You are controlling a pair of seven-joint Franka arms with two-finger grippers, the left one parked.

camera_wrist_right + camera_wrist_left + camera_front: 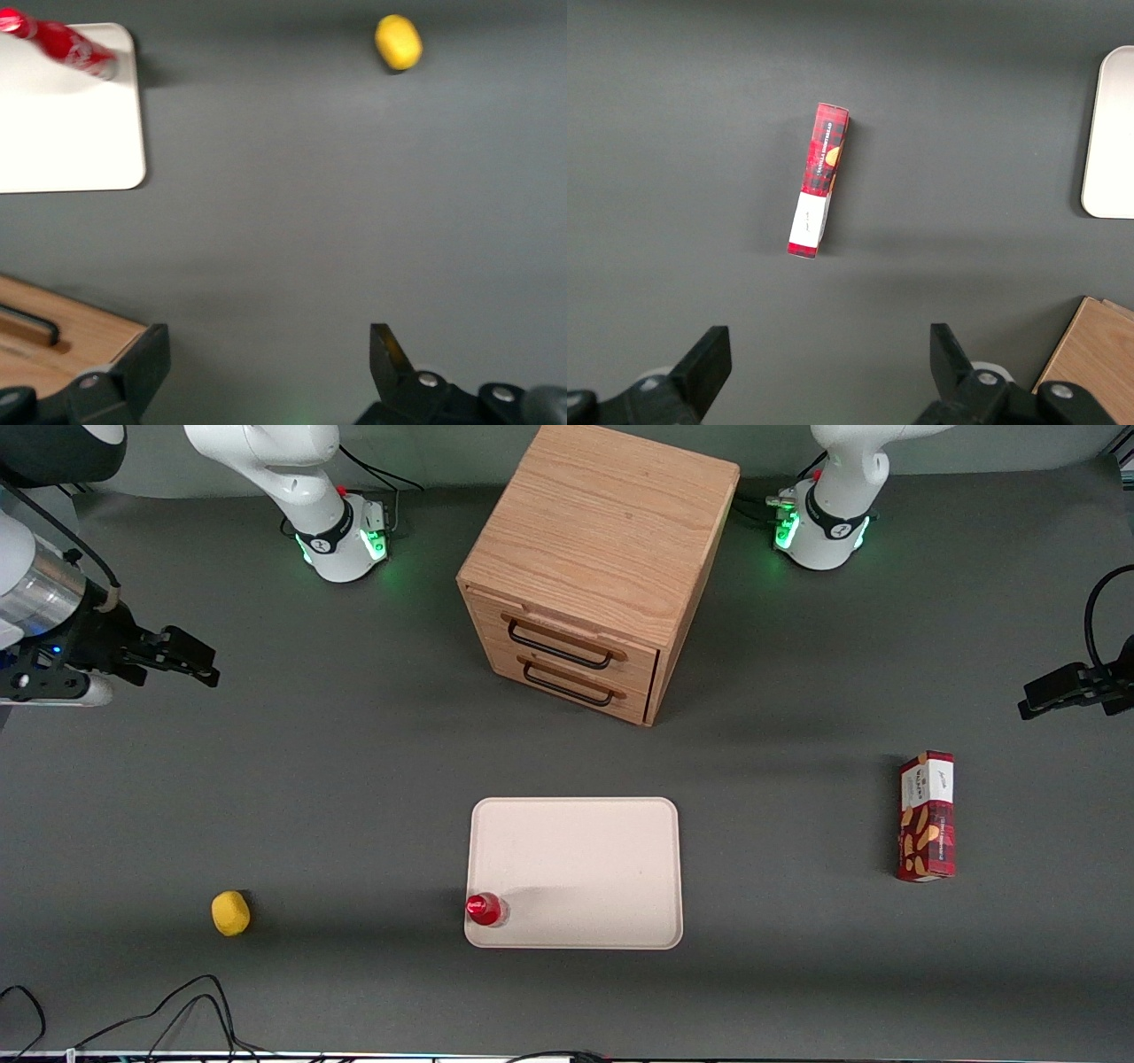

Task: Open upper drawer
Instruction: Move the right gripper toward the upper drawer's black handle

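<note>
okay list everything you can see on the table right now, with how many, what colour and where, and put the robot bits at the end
cabinet: one, light oak, middle of the table, farther from the front camera than the tray
upper drawer: one, light oak with a black wire handle, closed, top of the cabinet front
bottom drawer: one, light oak with a black handle, closed, under the upper drawer
tray: one, cream, in front of the cabinet, nearer the front camera
bottle: one, red, standing on a near corner of the tray
lemon: one, yellow, toward the working arm's end
snack box: one, red, toward the parked arm's end
claw: one, black, open, above bare table, apart from the cabinet, toward the working arm's end
</note>
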